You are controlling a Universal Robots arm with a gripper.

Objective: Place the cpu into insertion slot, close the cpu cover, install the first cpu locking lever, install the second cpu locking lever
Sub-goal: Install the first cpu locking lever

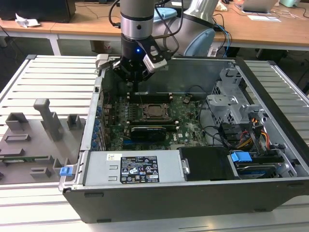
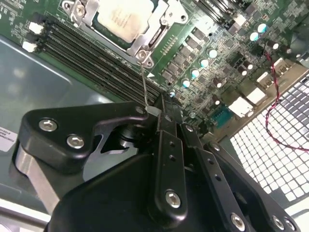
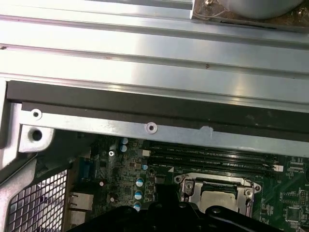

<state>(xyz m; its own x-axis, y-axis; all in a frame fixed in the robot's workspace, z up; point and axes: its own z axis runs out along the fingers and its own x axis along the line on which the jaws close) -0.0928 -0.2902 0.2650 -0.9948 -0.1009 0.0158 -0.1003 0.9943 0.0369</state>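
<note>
Cpu (image 2: pixel 123 19) seated in the insertion slot (image 1: pixel 164 116), silvery top visible through the window of the cpu cover (image 2: pixel 161 24), which lies flat over it.

Gripper (image 2: pixel 161 104): black fingers drawn together at the free end of a thin wire cpu locking lever (image 2: pixel 144 82), clamping its small flat tab as far as can be seen. Runs from the fingertips straight up to the corner of the cover.

Relation to the chip: sits just beyond the gripper, near but apart, joined to it by the lever alone. In the exterior view, hangs over the edge of the green motherboard (image 1: pixel 188 123) nearest the case's back wall, just behind the socket.

Beside the socket: long black memory slots (image 2: pixel 91 58) with white end clips, between the cover and the case wall. Round capacitors and small chips on the other side.

Further out: open computer case (image 1: pixel 193 193) lying on a slatted metal table (image 1: pixel 58 72).

Writing: black label (image 1: pixel 139 169) with white print and symbols on the grey power supply along the case's near edge; too small to read. Fine white lettering on the board, likewise not legible.

Towards the exterior view's left: grey fixture block (image 1: pixel 48 118) on the table.
</note>
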